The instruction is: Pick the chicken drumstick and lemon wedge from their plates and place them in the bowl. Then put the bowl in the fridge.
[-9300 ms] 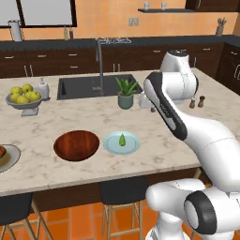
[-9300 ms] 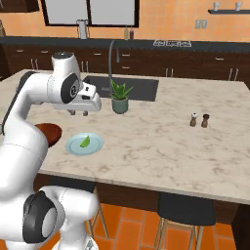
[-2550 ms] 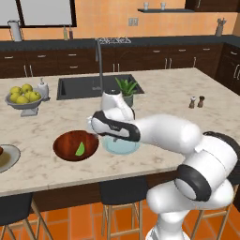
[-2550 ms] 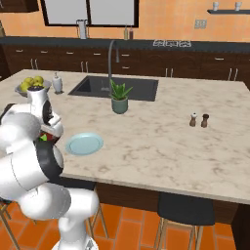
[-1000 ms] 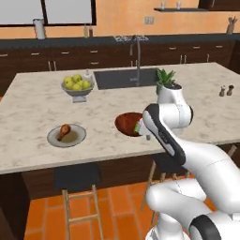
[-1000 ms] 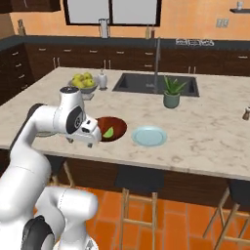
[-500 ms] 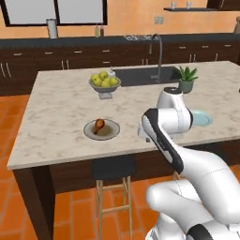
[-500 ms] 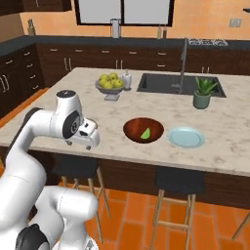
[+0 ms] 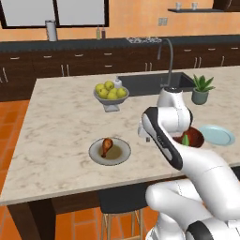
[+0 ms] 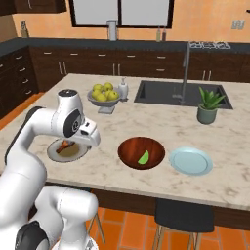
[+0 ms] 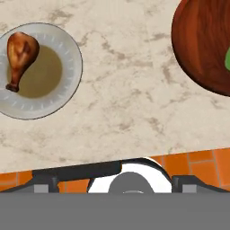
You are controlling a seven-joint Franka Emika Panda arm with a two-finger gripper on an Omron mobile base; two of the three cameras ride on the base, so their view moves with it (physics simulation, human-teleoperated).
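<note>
reaching for the drumstick (image 11: 20, 53) is the step in hand, judging by how things lie: the wedge (image 10: 143, 157) already sits in the bowl (image 10: 141, 152), while the drumstick lies on the grey plate (image 11: 67, 90).

in the hand view the drumstick is up and to the left of the claw, well apart from it, with bare counter (image 11: 126, 108) between. the bowl is up and to the right, about as far off the other way, so the claw hangs roughly between the two, over the counter's near edge. from the right base view the hand (image 10: 88, 134) sits just beside the plate, on the bowl's side of it.

the drumstick's long axis runs nearly along the hand view's vertical, leaning a little: the fat end points away from the claw, the narrow bone end points back toward it and slightly left. it lies off-centre, on the far-left part of the plate, over the brownish middle and touching the grey rim zone.

the coming move likely turns on that offset: the claw must travel toward the plate, then close across the meat's width, at right angles to the long axis.

the claw is released; the fingertips are wide apart in the hand view. nothing seems to be held.
</note>
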